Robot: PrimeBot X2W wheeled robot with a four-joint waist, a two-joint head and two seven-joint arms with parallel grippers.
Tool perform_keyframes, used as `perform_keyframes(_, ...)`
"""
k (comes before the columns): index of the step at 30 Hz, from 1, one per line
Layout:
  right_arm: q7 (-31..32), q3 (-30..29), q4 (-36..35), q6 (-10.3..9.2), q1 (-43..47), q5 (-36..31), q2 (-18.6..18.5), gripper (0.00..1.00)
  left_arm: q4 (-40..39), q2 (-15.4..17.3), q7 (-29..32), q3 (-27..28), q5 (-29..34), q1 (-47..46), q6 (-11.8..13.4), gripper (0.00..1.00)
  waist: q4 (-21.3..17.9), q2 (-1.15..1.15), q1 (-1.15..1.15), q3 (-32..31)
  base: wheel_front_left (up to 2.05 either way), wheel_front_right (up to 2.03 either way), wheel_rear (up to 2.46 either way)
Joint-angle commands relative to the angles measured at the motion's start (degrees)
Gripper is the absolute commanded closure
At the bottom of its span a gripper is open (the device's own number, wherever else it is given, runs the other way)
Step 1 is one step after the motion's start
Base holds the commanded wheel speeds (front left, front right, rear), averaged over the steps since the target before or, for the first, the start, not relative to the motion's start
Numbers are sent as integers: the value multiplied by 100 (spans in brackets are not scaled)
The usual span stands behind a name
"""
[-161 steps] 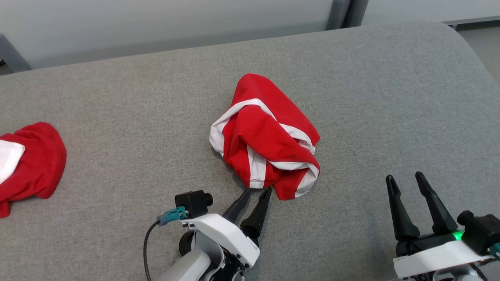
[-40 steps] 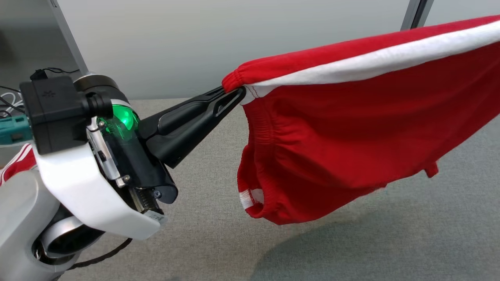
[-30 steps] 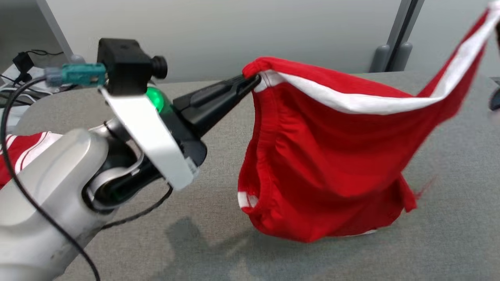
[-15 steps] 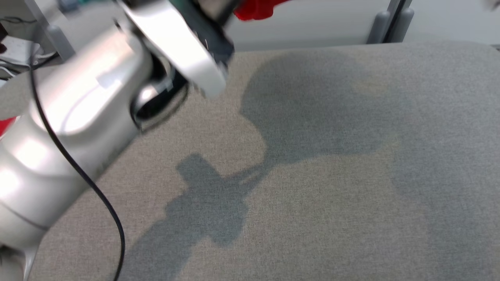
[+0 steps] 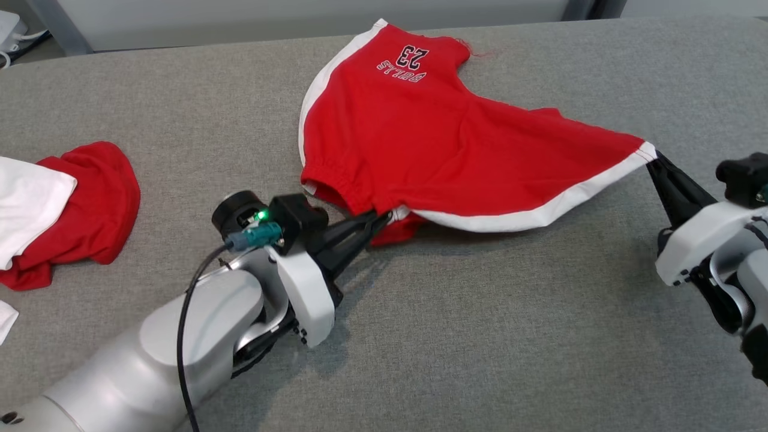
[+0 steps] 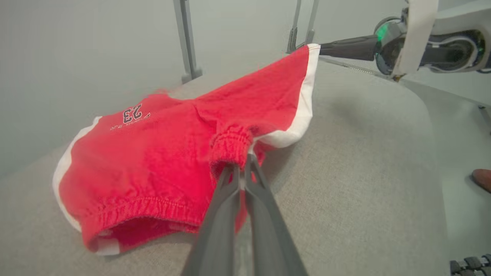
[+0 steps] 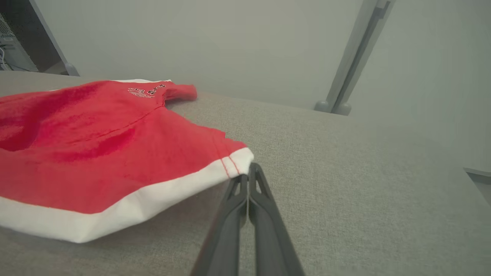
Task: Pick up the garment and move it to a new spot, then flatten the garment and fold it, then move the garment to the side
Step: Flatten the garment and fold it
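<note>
Soft red shorts point(image 5: 456, 144) with white trim and a gathered waistband lie spread on the grey woven pad point(image 5: 480, 336). The head view shows a printed "23"; the left wrist view catches a brown shape point(image 6: 484, 179), perhaps a shoe. The left gripper point(image 5: 386, 216) pinches the waistband, and the right gripper point(image 5: 652, 157) is clamped on a hem corner.

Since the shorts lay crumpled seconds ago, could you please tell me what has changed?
The left gripper and right gripper took hold of the shorts, lifted them and laid them down spread out. Both remain shut on them. The red pile at left stayed.
</note>
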Motion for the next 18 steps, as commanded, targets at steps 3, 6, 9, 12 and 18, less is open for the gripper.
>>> perform_keyframes(3,-34,-329,-307,18,577,-4,-283,100,-18,200,-33,189,458,134,-3,100,53,0,0,-73,0,0,0)
perform_keyframes(6,-34,-735,-580,18,1135,-103,-368,100,-21,263,-33,218,825,447,-3,100,101,0,0,-192,0,0,0)
perform_keyframes(9,-34,-1077,-813,18,1721,-209,-415,100,-132,337,-33,300,989,814,-3,100,136,0,0,-303,0,0,0)
perform_keyframes(12,-34,-1315,-1055,18,2267,-289,-417,100,-290,438,-33,494,1180,1150,-3,100,175,0,0,-398,0,0,0)
perform_keyframes(18,49,-1777,-1566,18,3156,-398,-316,100,-716,600,-33,802,1627,1785,136,100,214,0,0,-514,0,0,0)
